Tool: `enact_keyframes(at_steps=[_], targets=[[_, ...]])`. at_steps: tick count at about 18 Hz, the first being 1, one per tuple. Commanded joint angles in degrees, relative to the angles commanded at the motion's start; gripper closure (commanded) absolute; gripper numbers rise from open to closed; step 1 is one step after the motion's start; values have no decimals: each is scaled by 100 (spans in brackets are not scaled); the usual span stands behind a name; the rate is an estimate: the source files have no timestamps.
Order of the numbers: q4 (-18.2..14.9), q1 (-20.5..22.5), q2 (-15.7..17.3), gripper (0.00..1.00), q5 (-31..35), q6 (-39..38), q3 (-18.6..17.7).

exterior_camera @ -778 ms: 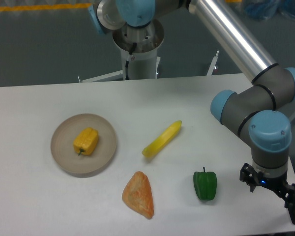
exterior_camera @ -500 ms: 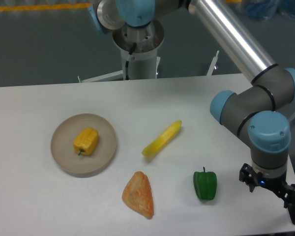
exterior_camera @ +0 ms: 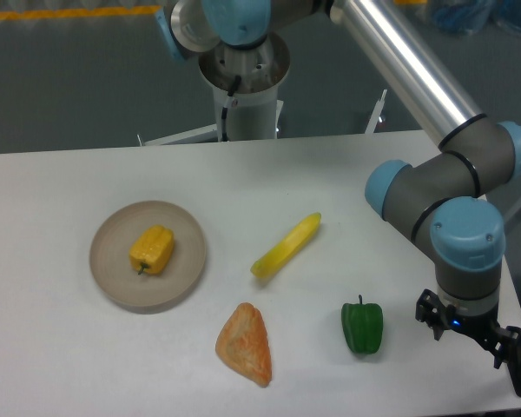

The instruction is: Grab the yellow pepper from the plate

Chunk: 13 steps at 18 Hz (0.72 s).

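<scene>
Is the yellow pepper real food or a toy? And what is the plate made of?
The yellow pepper looks like a toy, probably plastic: its skin is smooth, evenly coloured and faintly glossy, though the picture can't settle it. The plate looks matte beige, with no shine, perhaps plastic or unglazed ceramic; which one is unclear.

We can read no text, label, brand, number or sign anywhere in this view; nothing on the arm (exterior_camera: 417, 78) or the tabletop (exterior_camera: 61, 365) carries legible writing.

One fixed camera looks down across the table (exterior_camera: 87, 347)
</scene>
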Motion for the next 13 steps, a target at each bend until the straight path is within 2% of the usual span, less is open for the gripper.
enact_keyframes(at_steps=[2,4,5,6,8,10,11,13], targets=[[-9,-17,97,0,-27,-264,-150],[-9,-70,342,0,-97,-544,-395],[-9,-70,518,0,-358,-912,-519],[0,-44,807,0,-944,-1472,-781],[0,-26,1212,0,-1370,-1793,-1177],[-9,-35,1590,0,-1415,-1882,-1599],[-9,-70,1862,0,-1442,-2004,-1940],[-17,-114,2109,0,-1555,-2128,-2311]])
